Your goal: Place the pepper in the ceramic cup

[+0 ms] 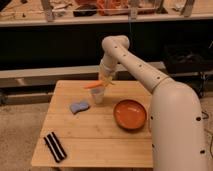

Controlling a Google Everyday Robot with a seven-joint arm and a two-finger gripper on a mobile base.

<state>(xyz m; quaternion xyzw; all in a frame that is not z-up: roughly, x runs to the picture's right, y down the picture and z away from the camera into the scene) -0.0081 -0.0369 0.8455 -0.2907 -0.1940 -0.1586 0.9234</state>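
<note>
The jaws of the gripper [106, 80] grasp the pepper [93, 85] by its thick end, holding it roughly level just above the ceramic cup [98, 95]. Nearest on the counter [100, 140] lies a black striped object [55, 146], then a blue sponge [79, 106] and orange bowl [130, 114]. The pepper looks light, firm and smooth; it could slip.

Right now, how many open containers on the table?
2. The ceramic cup stands near the table's back edge, just below the gripper, which holds the pepper above it. The orange bowl sits to the cup's right. None seems hidden.
</note>
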